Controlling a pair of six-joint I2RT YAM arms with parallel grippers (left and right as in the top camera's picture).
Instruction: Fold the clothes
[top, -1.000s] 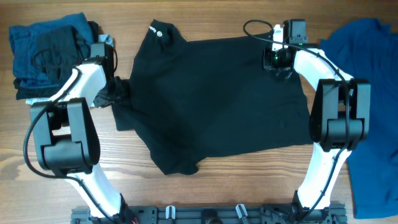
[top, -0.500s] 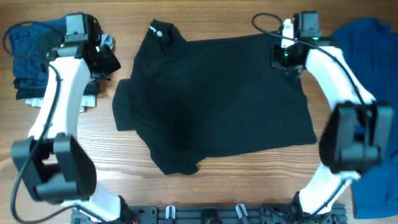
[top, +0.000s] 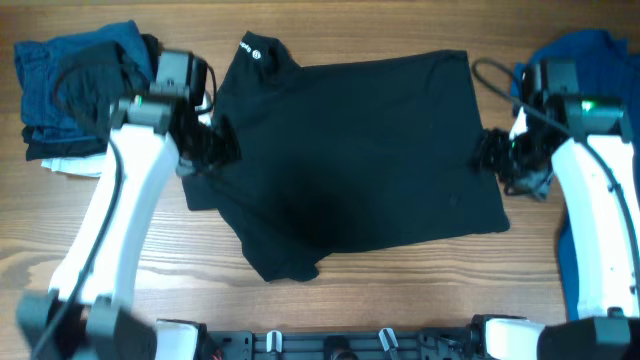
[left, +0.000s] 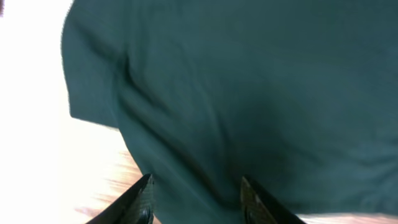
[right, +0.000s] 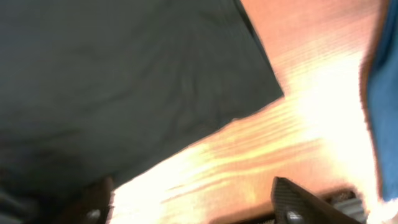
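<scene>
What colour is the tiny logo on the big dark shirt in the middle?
The logo is white, on the black T-shirt; clearest in the overhead view.

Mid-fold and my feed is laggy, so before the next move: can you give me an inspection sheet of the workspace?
surface: wooden table, bare wood showing around the clothes
job's things: black T-shirt spread out mid-table; blue shirt at the right edge, partly under the right arm
clutter: pile of clothes in the far left corner
grippers: left gripper, jaws apart over the T-shirt near its sleeve; right gripper, jaws wide apart over bare wood beside the T-shirt's edge
cables: black cable looping near the T-shirt's far right corner
surroundings: mounting rail along the near edge
</scene>
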